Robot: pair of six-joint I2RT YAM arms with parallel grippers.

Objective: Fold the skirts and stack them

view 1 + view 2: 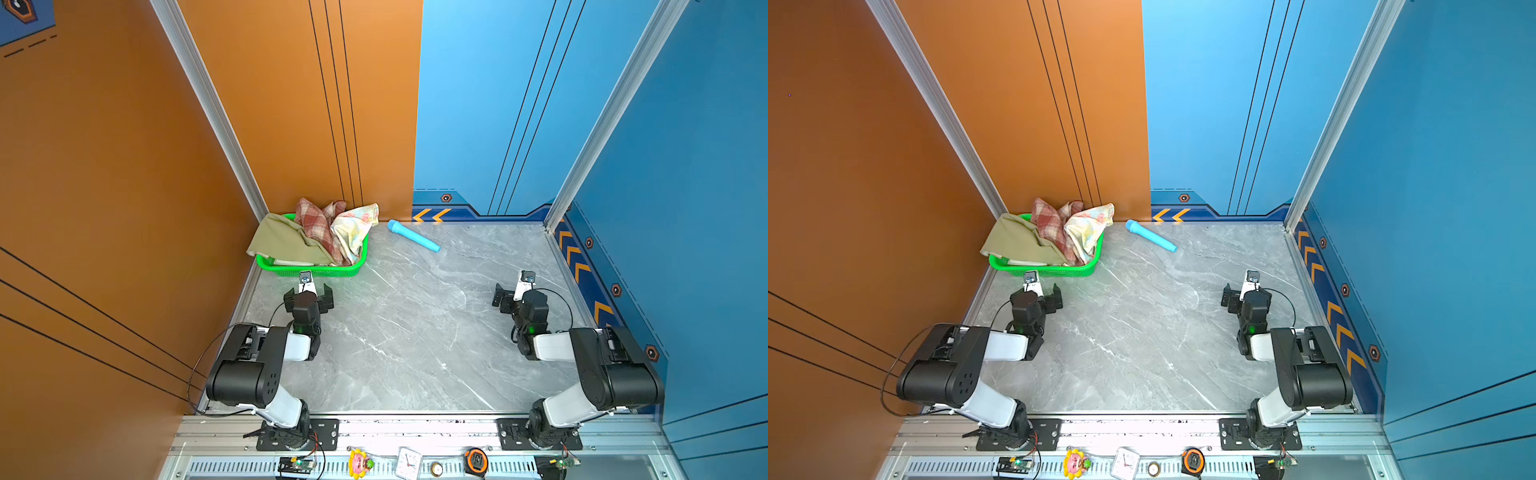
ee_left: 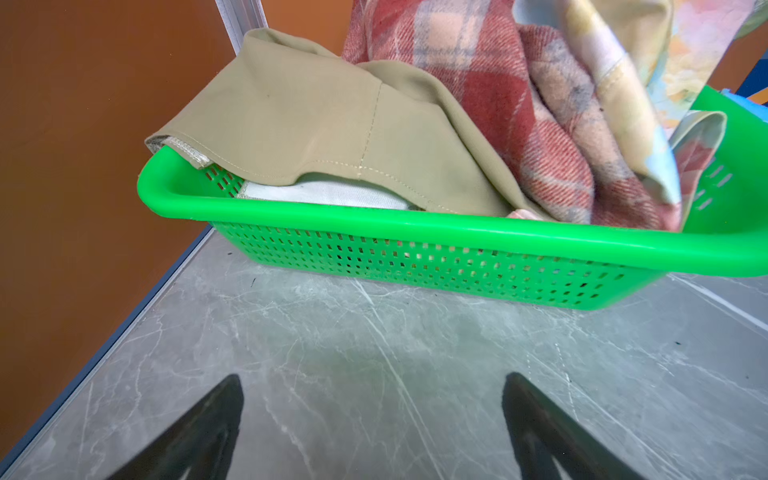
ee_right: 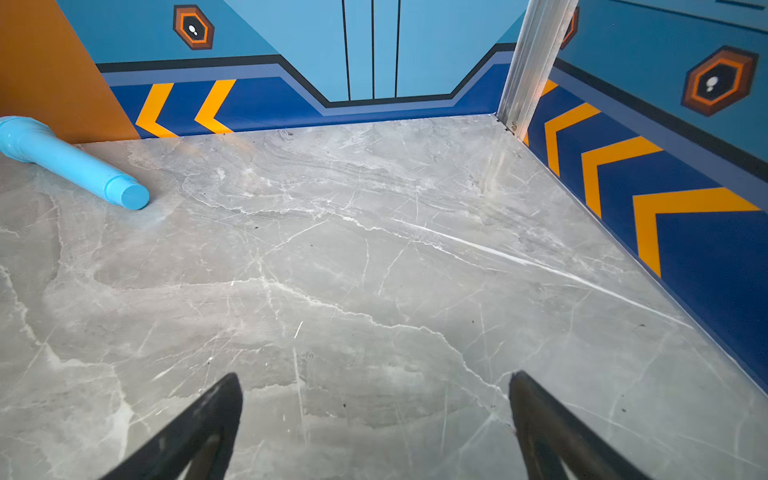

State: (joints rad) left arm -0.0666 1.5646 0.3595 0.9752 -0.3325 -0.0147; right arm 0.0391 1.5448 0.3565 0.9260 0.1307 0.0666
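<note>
The grey marble table (image 1: 415, 345) is seen filling the lower middle of a top view. The green mesh basket (image 1: 340, 271) is set in the table's far left corner, at the centre left of the frame, with its long axis running left to right.

All three skirts (image 1: 320, 239) are heaped in it, unfolded.
- **Olive-green skirt** (image 1: 282, 243): the largest showing, it is laid with its long axis roughly left to right, tilted down toward the right. Its left end is draped out over the basket's left rim. In the left wrist view a pale lining (image 2: 332, 193) is seen under its hem.
- **Plaid skirt** (image 1: 316, 224): it is bunched in the middle, its long axis slanted from upper left to lower right. A crumpled peak is pointed up against the orange wall (image 1: 291, 124).
- **Floral skirt** (image 1: 353, 235): it is piled at the basket's right end, touching the plaid one. Its long axis runs nearly up and down the frame, and one corner is pointed to the upper right, past the rim.

The light-blue tube (image 1: 413, 237) is laid just right of the basket, apart from it, slanted from upper left to lower right.

The left gripper (image 1: 308, 296) is held just below the basket's near wall in the frame, not touching it, with its jaws spread wide over bare marble. The right gripper (image 3: 374, 382), found at the centre right of a top view, is held well apart from the skirts, its jaws likewise spread wide.
</note>
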